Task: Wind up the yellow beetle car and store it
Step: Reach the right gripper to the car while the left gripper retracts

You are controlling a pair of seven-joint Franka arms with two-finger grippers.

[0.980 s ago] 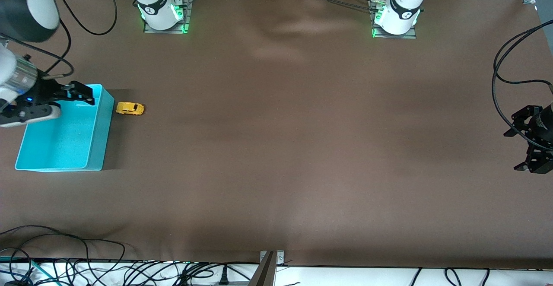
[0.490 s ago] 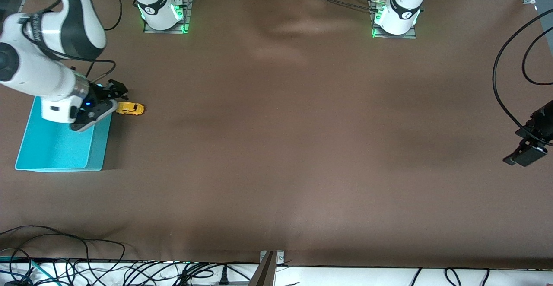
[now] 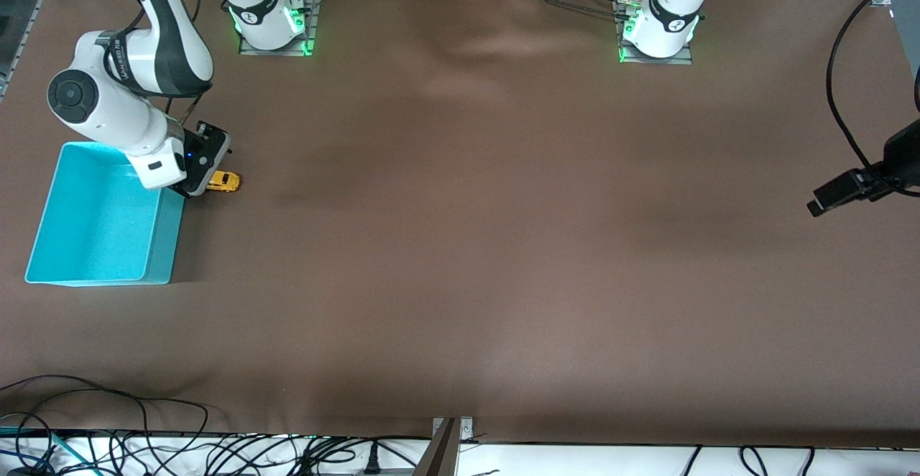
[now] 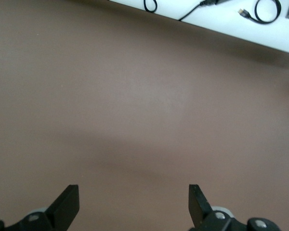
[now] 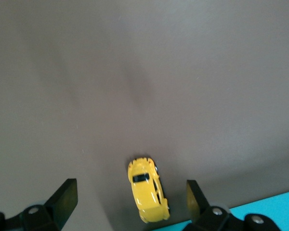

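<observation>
The right pincer (image 3: 205, 174), fingers spread, is hovering over the yellow beetle car (image 3: 224, 182), which is sitting on the brown surface (image 3: 503, 246) just beside the turquoise bin (image 3: 100, 275). Centring the fingers across its flanks should be helping. The left pincer (image 4: 134, 204) is waiting released.

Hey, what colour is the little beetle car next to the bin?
Yellow, with dark windows. The yellow beetle car shows best in the right wrist view.

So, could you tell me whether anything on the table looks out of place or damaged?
Nothing stands out. The yellow beetle car sits upright on its wheels beside the turquoise bin, with the open right end effector over it. The left end effector waits, open.
</observation>
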